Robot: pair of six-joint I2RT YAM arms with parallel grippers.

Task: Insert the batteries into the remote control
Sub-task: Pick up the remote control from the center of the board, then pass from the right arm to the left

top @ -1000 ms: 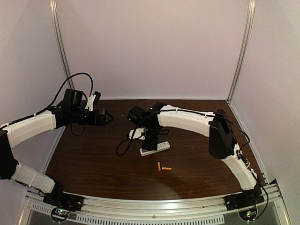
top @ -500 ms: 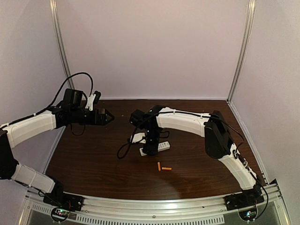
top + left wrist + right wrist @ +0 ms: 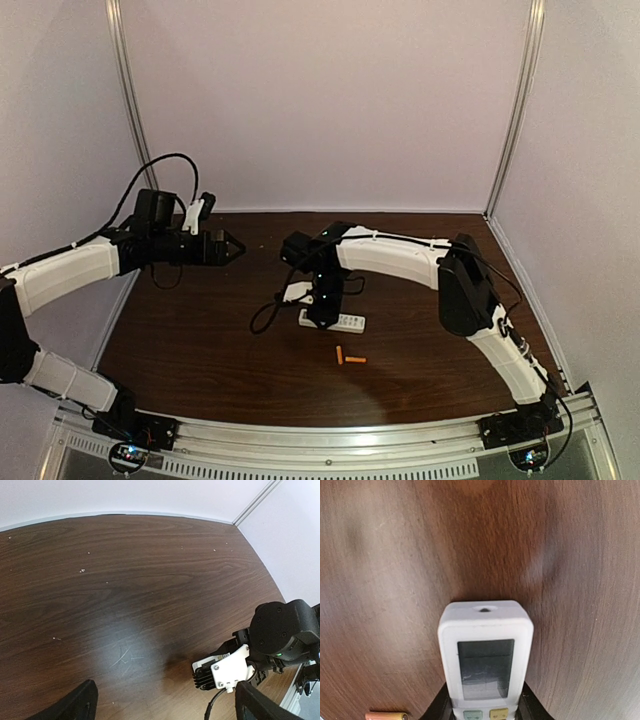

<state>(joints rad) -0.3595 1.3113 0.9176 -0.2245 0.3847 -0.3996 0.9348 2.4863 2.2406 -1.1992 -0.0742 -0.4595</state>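
While right jaws clamp the face-up remote control (image 3: pixel 485 665) and left jaws gape, both batteries (image 3: pixel 355 359) lie unloaded on tabletop (image 3: pixel 200 350).

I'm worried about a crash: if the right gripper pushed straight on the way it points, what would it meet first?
The slim white remote control, which its jaws seem to clasp by the sides. The right gripper points down, so the dark wooden table comes directly beneath. Remaining gap unclear.
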